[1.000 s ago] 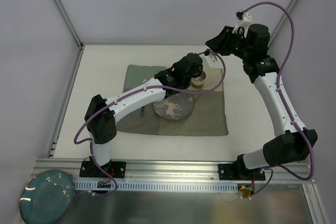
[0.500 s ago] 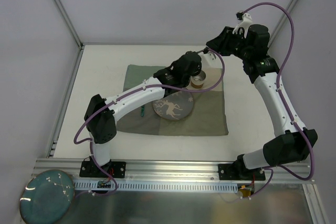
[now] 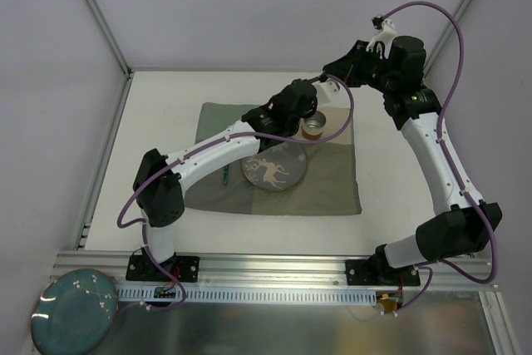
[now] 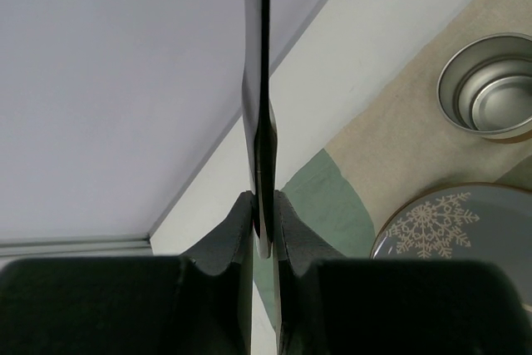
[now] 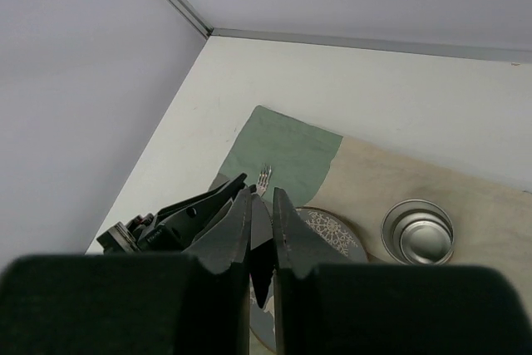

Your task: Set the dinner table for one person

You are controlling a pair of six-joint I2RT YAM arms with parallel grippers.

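My left gripper (image 3: pixel 314 93) (image 4: pixel 263 197) hangs over the far part of the patchwork mat (image 3: pixel 332 189), shut on a thin dark utensil (image 4: pixel 256 56) seen edge-on. The utensil's other end (image 5: pixel 261 239) sits between the narrow jaws of my right gripper (image 3: pixel 332 75) (image 5: pixel 262 193), which looks shut on it. Below on the mat lie a grey decorated plate (image 3: pixel 274 170) (image 5: pixel 332 226), a metal cup (image 3: pixel 314 128) (image 5: pixel 418 237) and a fork (image 3: pixel 226 176) (image 5: pixel 264 175), its handle partly hidden. The mat rests on the white dinner table (image 3: pixel 158 122).
A teal plate (image 3: pixel 73 312) lies on the metal shelf at the near left, outside the frame bars. Grey walls close the table on the left, far and right sides. Purple cables loop off both arms.
The right gripper's jaws have closed. Both grippers have shifted slightly toward the far side.
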